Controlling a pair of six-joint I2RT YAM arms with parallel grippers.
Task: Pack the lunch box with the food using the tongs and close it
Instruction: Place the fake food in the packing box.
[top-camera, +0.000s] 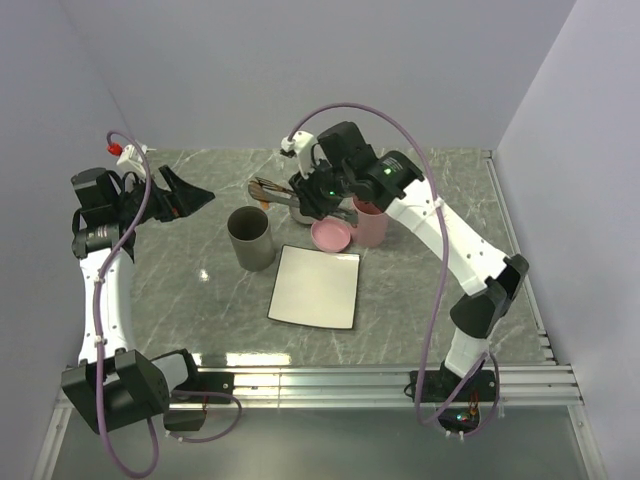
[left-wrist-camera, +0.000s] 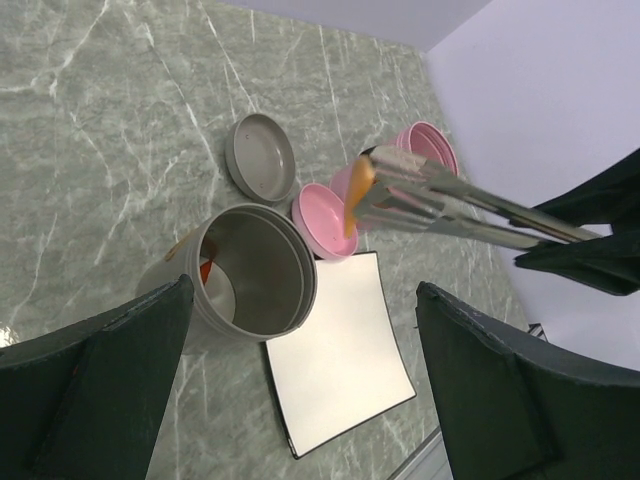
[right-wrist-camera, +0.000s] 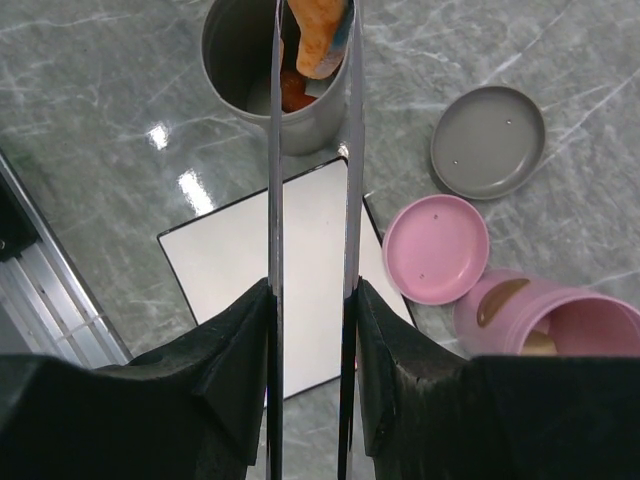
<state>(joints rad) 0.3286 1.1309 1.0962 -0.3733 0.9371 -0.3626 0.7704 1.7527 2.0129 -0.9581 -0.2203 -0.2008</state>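
Observation:
My right gripper (right-wrist-camera: 312, 290) is shut on the silver tongs (right-wrist-camera: 275, 150), one finger against each arm. The tong tips pinch an orange piece of food (right-wrist-camera: 318, 40) in the air over the open grey lunch box container (right-wrist-camera: 232, 50), where an orange-red bit (right-wrist-camera: 293, 95) lies. The pink container (right-wrist-camera: 590, 320) holds brown food (right-wrist-camera: 505, 300). From above, the tongs (top-camera: 268, 187) point left from the right gripper (top-camera: 305, 195), behind the grey container (top-camera: 250, 238). My left gripper (top-camera: 195, 195) hangs open and holds nothing, left of the containers. Its fingers (left-wrist-camera: 100, 390) frame the grey container (left-wrist-camera: 250, 270) and the held piece (left-wrist-camera: 357, 195).
A bare white square plate (top-camera: 315, 285) lies in front of the containers. The pink lid (top-camera: 332, 235) rests upside down at the plate's far right corner, beside the pink container (top-camera: 372, 225). The grey lid (right-wrist-camera: 488, 140) lies on the marble behind them.

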